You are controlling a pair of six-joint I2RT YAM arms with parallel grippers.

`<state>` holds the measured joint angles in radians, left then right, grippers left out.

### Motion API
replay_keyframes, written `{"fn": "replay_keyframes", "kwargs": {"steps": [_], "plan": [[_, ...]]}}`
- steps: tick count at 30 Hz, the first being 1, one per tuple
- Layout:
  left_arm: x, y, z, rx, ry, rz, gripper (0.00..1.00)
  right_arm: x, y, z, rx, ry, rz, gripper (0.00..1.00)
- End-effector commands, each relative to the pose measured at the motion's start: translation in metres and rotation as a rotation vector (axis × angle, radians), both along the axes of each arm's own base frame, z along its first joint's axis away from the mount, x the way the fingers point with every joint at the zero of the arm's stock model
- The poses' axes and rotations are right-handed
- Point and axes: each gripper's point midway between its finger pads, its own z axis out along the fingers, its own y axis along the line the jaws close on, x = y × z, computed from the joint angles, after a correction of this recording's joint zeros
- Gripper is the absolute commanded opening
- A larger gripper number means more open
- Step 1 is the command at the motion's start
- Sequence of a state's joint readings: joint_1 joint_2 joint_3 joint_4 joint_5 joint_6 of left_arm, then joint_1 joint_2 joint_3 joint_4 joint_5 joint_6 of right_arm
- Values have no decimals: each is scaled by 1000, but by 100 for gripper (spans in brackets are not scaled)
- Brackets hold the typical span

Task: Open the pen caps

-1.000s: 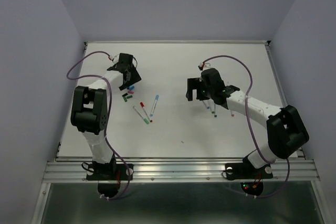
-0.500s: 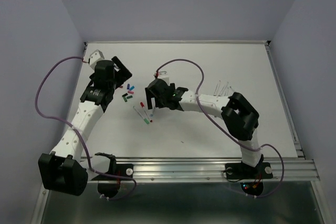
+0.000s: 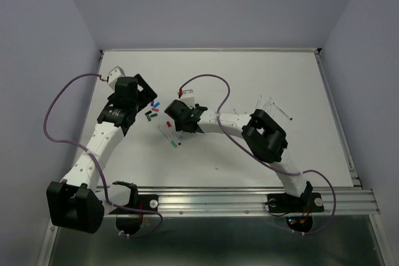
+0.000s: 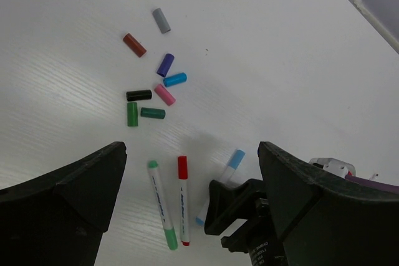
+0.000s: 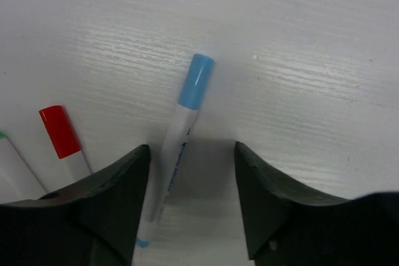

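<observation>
Several loose pen caps [image 4: 164, 95] in grey, red, purple, blue, pink, black and green lie in a cluster on the white table; in the top view the caps [image 3: 152, 108] sit left of centre. Three capped pens lie below them: green [image 4: 161, 202], red [image 4: 182, 196] and light blue [image 5: 181, 134]. My right gripper [image 5: 192, 207] is open and low over the table, its jaws astride the light blue pen's barrel, which lies close to the left finger [image 5: 106, 200]. My left gripper [image 4: 190, 216] is open and empty, above the caps and pens.
Several thin white uncapped pen barrels [image 3: 268, 103] lie at the right of the table [image 3: 249, 73]. The right gripper [image 4: 246, 213] shows in the left wrist view beside the pens. Purple cables loop over both arms.
The right arm swung from the table's right half to the pens left of centre and settled over the light blue pen. The left arm changed pose and hovers by the caps.
</observation>
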<state>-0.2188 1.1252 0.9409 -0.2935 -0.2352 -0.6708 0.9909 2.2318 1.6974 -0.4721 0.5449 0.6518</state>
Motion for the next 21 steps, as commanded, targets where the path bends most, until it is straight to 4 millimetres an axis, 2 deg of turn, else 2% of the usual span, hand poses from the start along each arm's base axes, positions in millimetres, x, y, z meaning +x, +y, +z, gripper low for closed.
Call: {"fn": "replay_keyframes", "kwargs": {"steps": [1,2,5,8,12,13,14,15,16,17,18,19,20,21], "plan": [[0,1,4,-2,-28,5,99,-22,-29,-26,-105,60,-27,53],[0,1,4,-2,-29,7,99,-24,-32,-28,-107,64,-29,40],[1,1,4,-1,-27,9,99,-34,-47,-34,-131,83,-33,27],[4,-3,4,-14,-35,-10,99,-42,-51,-34,-121,100,-4,11],[8,-22,1,-43,-34,-117,99,-46,-48,-21,-80,69,101,1],[8,-35,1,-78,-43,-182,99,-43,-50,-11,-44,44,135,1],[8,-43,2,-97,-55,-228,99,-50,-41,-6,7,52,198,1],[6,-54,3,-122,-65,-289,99,-47,-43,2,46,36,218,1],[4,-63,4,-149,-77,-335,99,-36,-35,19,115,-24,264,1],[0,-81,8,-202,-106,-435,99,-47,-36,33,182,-26,329,1],[-3,-89,8,-223,-115,-479,99,-48,-37,43,220,-43,351,1],[-7,-101,11,-258,-138,-535,99,-44,-30,63,279,-105,395,1],[-8,-105,12,-273,-144,-550,99,-45,-31,73,306,-125,419,1],[-10,-108,11,-285,-145,-565,99,-54,-32,75,329,-122,454,1]]}}
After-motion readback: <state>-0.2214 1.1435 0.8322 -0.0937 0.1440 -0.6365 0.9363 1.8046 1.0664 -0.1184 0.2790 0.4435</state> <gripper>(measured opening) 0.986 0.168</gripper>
